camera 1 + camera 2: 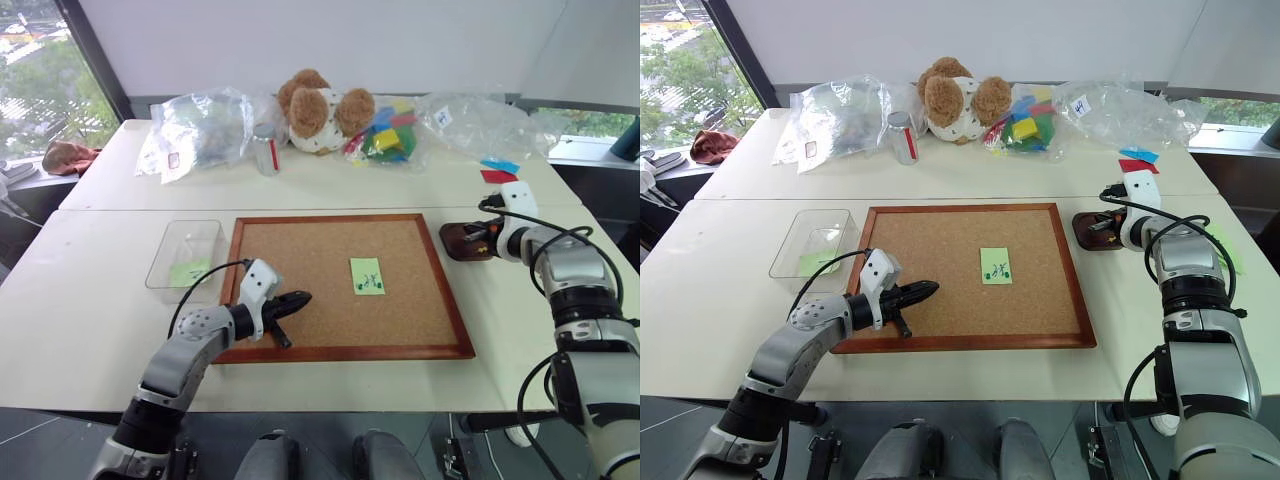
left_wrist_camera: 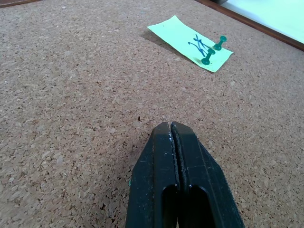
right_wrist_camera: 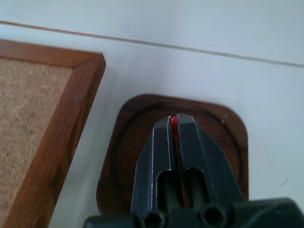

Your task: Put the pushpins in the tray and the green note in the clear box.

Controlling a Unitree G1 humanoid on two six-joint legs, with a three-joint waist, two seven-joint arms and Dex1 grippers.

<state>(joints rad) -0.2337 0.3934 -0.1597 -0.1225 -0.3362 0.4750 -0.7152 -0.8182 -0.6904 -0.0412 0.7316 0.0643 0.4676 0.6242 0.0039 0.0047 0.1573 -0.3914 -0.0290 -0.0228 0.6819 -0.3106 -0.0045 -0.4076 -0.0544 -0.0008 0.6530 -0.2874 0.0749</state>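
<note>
Listing the desk (image 1: 90,330) contents from the robot's left to its right:

1. Clear box (image 1: 184,254): transparent, shallow, standing on the desk just beside the corkboard's left frame. A plain green slip (image 1: 188,272) lies inside it.

2. Left gripper (image 1: 303,297): over the near left part of the corkboard, pointing toward its middle. Its two black fingers (image 2: 161,156) are pressed together with nothing between them.

3. Corkboard (image 1: 300,250): large, wood-framed, flat in the middle of the desk.

4. Green note (image 1: 367,276): light-green slip with dark scribbles, lying right of the corkboard's centre, well apart from the left gripper. In the left wrist view two green-headed pins (image 2: 212,51) stand in one end of it.

5. Tray (image 1: 458,241): small, dark reddish-brown, on the desk just beside the corkboard's right frame.

6. Right gripper (image 3: 173,121): over the tray, pointing down into it. Its fingers are closed on a red pushpin (image 3: 174,124), whose head shows as a red sliver between the tips.

7. Back of the desk: crinkled clear bags (image 1: 200,128) at left, a metal can (image 1: 266,152), a plush bear (image 1: 320,110), a bag of coloured blocks (image 1: 388,135), another clear bag (image 1: 480,122), then blue and red slips (image 1: 498,171) near the right edge.
</note>
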